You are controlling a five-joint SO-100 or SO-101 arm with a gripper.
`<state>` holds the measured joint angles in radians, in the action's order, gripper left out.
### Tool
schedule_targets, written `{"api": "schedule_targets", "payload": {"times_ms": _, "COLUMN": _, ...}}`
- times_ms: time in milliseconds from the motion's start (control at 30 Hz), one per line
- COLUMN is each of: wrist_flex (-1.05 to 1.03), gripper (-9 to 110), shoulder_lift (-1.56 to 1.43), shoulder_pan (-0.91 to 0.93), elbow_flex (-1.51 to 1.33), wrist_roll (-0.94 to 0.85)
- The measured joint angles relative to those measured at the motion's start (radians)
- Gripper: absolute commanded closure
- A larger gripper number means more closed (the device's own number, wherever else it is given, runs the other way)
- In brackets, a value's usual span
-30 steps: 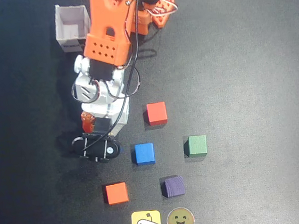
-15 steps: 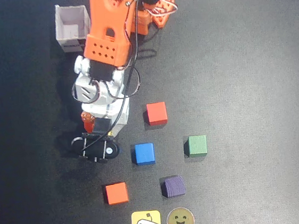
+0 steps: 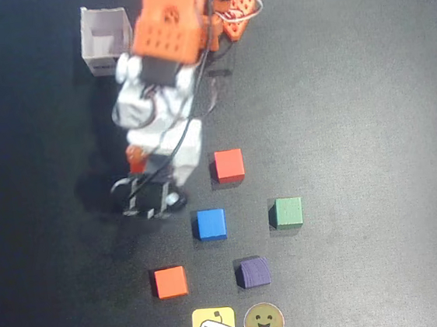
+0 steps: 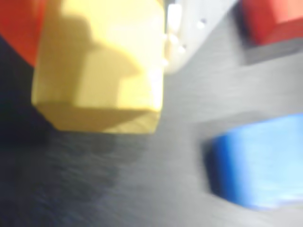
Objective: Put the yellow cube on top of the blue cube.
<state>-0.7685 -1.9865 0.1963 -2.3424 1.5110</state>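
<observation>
Hand (image 3: pixel 150 198): left of centre in the overhead view, clamped on the yellow cube (image 4: pixel 102 66).
Yellow cube: fills the wrist view's upper left, raised off the bench (image 3: pixel 368 101).
Blue cube (image 3: pixel 211 224): below centre overhead, just right of the hand, apart from it.

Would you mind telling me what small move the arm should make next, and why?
Probably carry the yellow cube, which the gripper seems to hold, sideways over the blue cube; in the wrist view, blue sits right of it, bare-topped.
</observation>
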Motion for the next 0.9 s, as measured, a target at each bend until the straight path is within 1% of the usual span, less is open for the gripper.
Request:
{"api": "schedule_targets", "payload": {"times_ms": 167, "wrist_flex": -0.032, "gripper": 93, "shoulder_lift": -0.097, "shoulder_pan": -0.095, "elbow_flex": 0.000, "wrist_roll": 0.063}}
{"api": "schedule_targets", "payload": {"times_ms": 400, "wrist_flex": -0.008, "gripper": 93, "shoulder_lift": -0.077, "shoulder_pan": -0.198, "elbow_flex": 0.000, "wrist_roll": 0.118}}
{"api": "schedule_targets", "payload": {"times_ms": 633, "wrist_flex": 0.063, "gripper": 93, "shoulder_lift": 0.069, "shoulder_pan": -0.202, "elbow_flex": 0.000, "wrist_roll": 0.118}}
{"api": "schedule_targets", "payload": {"times_ms": 900, "wrist_flex": 0.103, "gripper": 93, "shoulder_lift": 0.129, "shoulder_pan": -0.206, "elbow_flex": 0.000, "wrist_roll": 0.132}}
